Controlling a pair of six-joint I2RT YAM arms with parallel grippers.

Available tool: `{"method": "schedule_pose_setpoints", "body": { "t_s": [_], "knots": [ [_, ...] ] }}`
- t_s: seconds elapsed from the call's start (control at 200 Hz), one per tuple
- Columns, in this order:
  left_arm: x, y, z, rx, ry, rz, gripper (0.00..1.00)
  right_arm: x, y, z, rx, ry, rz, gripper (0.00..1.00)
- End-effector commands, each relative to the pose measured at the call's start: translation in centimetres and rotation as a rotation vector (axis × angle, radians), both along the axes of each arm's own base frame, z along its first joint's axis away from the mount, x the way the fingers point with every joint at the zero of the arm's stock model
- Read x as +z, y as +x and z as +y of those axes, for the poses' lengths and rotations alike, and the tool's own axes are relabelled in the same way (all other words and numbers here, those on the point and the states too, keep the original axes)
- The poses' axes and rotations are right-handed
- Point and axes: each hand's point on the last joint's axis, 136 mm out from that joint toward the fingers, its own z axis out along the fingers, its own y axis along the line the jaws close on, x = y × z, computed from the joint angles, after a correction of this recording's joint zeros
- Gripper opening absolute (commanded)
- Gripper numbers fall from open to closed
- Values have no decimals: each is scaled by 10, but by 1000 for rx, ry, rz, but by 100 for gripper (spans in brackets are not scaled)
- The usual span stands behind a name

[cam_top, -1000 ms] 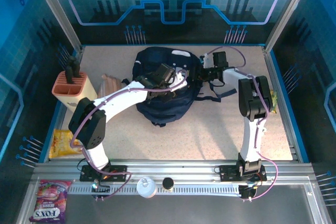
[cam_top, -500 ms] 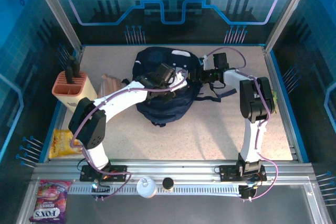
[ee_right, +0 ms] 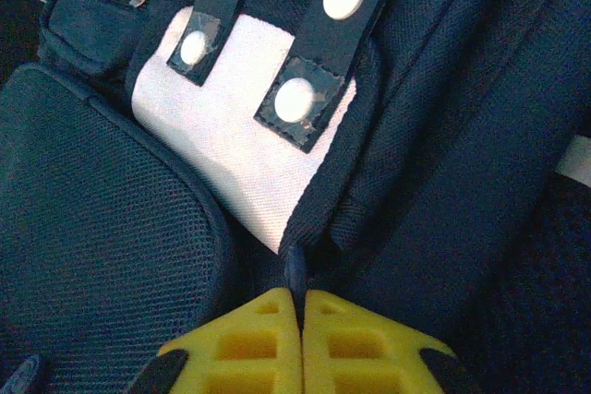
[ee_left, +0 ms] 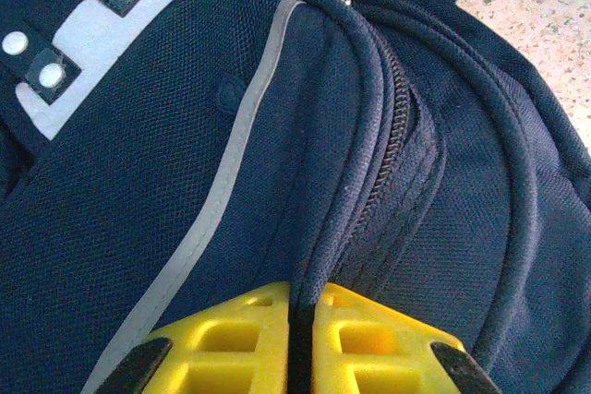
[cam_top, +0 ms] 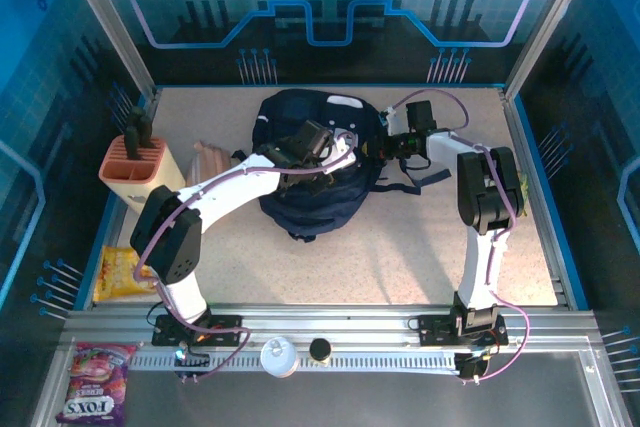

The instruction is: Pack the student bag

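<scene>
Pinching with the left tool [ee_left: 302,300], yellow fingers [ee_left: 240,339] pressed almost together and gripping a raised navy seam ridge of the student bag [cam_top: 300,205]. Showing, from the left wrist, a closed zipper [ee_left: 395,136] running just right of that ridge, a grey stripe [ee_left: 226,186] curving along its left, and a grey-white patch [ee_left: 88,57] sitting at the upper left corner.

Pinching too with the right tool [ee_right: 301,304], fingers brought fully together and nipping a thin navy edge that is coming down from under the patch. Bringing, from the right wrist, that patch up close, with two black tabs [ee_right: 319,43] and their white snaps lying across it, and a mesh pocket [ee_right: 92,237] spreading to the left.

Adding, from overhead, the whole layout: both tools meeting over the bag's upper half, the left arm reaching in from the near left, the right arm bending in from the right. Lying flat on the speckled counter [cam_top: 420,247], toward the back and near the middle, with black straps [cam_top: 422,180] trailing off to the right. Standing well apart at the left edge, an orange holder [cam_top: 133,165], and lying nearer the front, a yellow packet [cam_top: 120,274].
</scene>
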Motion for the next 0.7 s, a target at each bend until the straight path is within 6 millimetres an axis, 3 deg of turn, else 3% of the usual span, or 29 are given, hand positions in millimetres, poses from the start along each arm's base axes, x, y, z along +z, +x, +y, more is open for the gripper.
{"method": "schedule_pose_setpoints", "body": {
  "t_s": [0.0,0.285,0.495,0.695],
  "knots": [
    [27,9,2,49,-81,-41,12,20,-7,-5,-11,-9,-17,2],
    [33,20,2,125,-198,9,8,76,-31,-2,-25,150,-143,0],
    [36,37,-3,203,-271,53,7,100,-58,5,-31,226,-194,0],
    [36,45,-21,214,-346,129,6,118,-88,18,-11,227,-248,0]
  ]
}}
